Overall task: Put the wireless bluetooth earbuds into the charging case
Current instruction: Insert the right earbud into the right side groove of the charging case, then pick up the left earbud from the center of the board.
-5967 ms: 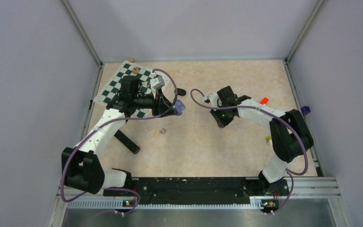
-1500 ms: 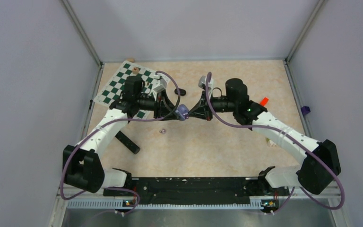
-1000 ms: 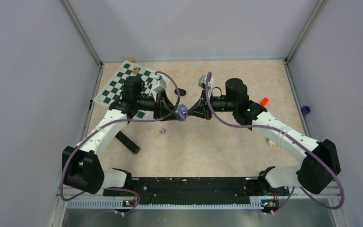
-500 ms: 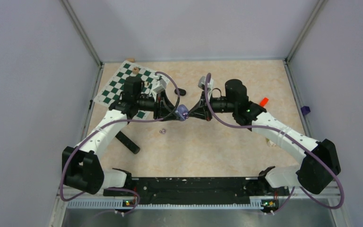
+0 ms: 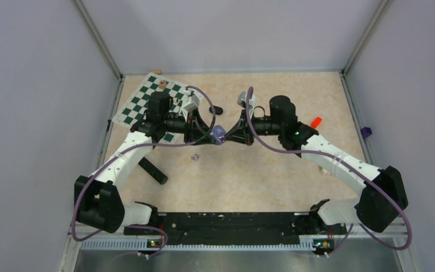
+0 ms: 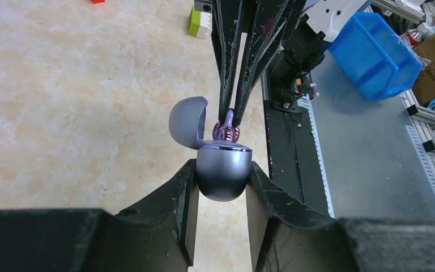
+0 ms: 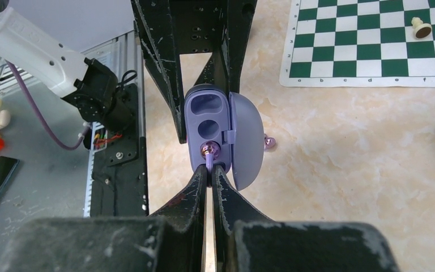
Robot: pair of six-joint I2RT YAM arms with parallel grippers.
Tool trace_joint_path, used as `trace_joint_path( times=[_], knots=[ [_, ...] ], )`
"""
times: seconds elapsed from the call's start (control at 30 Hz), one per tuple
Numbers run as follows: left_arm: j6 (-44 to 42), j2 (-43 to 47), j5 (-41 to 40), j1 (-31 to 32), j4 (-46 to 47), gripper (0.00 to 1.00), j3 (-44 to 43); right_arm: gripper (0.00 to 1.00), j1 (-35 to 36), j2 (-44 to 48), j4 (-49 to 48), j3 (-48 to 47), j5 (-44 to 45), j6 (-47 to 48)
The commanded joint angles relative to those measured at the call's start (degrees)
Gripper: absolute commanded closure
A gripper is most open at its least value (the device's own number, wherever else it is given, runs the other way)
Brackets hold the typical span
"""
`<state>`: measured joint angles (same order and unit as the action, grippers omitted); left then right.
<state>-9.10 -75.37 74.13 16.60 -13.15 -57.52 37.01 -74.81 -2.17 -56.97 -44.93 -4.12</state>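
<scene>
The left gripper (image 6: pixel 221 173) clamped the open purple charging case (image 7: pixel 205 122) by its base. The right gripper (image 7: pixel 209 171), pinched shut on a purple earbud (image 7: pixel 209 149), held it at the case's nearest socket. Insertion seemed under way; next, push home and release

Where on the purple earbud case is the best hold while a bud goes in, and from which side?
Grip the case by its rounded lower shell, across its flanks, coming from the closed end, as the left gripper does. The lid stands open to one side and the wells face outward, so both stay free for the bud.
</scene>
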Motion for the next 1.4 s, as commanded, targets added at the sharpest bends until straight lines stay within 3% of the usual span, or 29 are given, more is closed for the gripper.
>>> trace_joint_path(
  times=[0.0, 1.03, 1.37],
  knots=[
    [-0.4, 2.0, 1.6, 0.1, 2.4, 1.00, 0.2, 1.00, 1.0, -0.6, -3.2, 0.4, -1.0, -0.7],
    [-0.3, 2.2, 1.9, 0.1, 2.6, 1.00, 0.3, 0.98, 1.5, -1.5, -1.5, -0.3, -0.5, 1.3],
    [-0.3, 2.4, 1.9, 0.1, 2.6, 1.00, 0.2, 0.73, 1.5, 1.6, 2.1, -2.9, -0.2, 3.8]
  ],
)
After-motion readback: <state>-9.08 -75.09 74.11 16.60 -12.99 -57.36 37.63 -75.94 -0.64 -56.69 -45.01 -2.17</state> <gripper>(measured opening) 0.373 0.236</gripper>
